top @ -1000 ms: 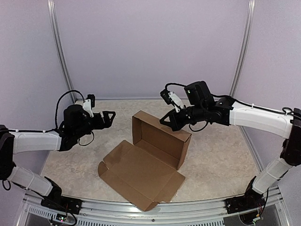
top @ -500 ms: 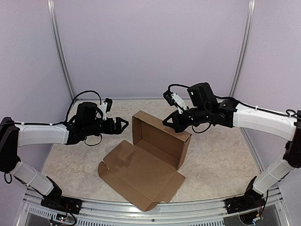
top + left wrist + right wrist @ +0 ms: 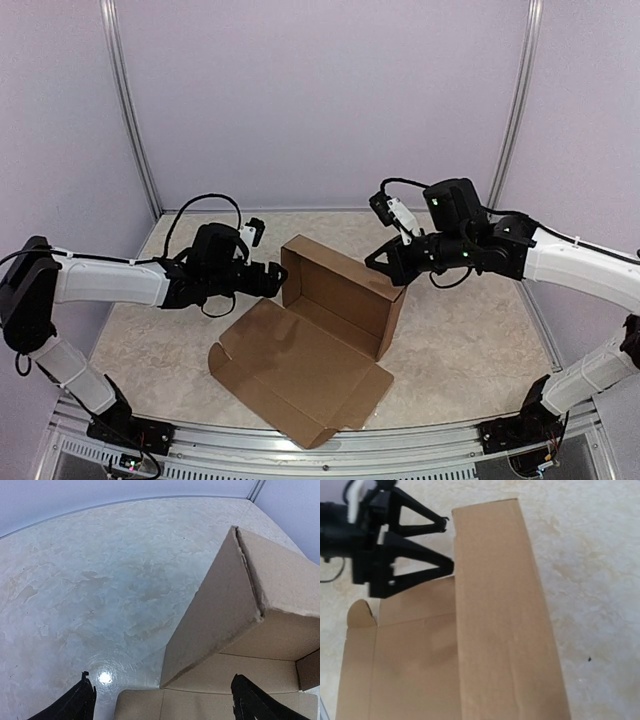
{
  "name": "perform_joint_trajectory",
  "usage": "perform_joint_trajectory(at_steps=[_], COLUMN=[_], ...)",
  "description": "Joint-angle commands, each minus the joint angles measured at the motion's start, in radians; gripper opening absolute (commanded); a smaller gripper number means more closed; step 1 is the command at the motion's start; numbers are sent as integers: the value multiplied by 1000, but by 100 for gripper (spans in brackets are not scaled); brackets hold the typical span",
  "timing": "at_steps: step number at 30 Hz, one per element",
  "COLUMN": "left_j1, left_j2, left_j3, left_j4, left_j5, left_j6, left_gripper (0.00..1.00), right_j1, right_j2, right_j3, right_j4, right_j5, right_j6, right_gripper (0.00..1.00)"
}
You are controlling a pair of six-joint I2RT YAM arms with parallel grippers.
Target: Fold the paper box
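Left end effector: jaws spread wide, nothing held, tips just beside left upright wall of plain brown cardboard die-cut box; contact unclear. Box mid beige marbled worktop: far half stands as shallow walled tray, near panel lies flat, side flaps out. Right end effector: closed, empty, poised over box's far-right wall.

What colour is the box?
Plain brown, with no print. The box shows best in the top view.
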Motion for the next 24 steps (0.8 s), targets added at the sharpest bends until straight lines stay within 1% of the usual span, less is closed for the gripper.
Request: perform_joint_trajectory(at_steps=[1, 9, 14, 19, 23, 24], left_j1=[-16, -17, -18, -22, -25, -28], left_j2=[70, 174, 209, 225, 233, 239], left_j3=[70, 151, 175, 173, 166, 166], left_j4=[11, 30, 44, 58, 75, 79], left_j5=[-96, -109, -77, -77, -75, -73], left_j6=[42, 55, 41, 24, 0, -5], left_gripper=[90, 74, 66, 53, 35, 32], right_j1=[-8, -8, -8, -8, -8, -7], right_j2=[-61, -152, -188, -202, -216, -222], right_j3=[-29, -99, -130, -145, -166, -173], right_j4=[-41, -54, -55, -52, -42, -39], right_j5=[36, 53, 62, 63, 62, 67], right_j6=[26, 82, 105, 118, 146, 155], right_gripper=[0, 1, 1, 1, 1, 1])
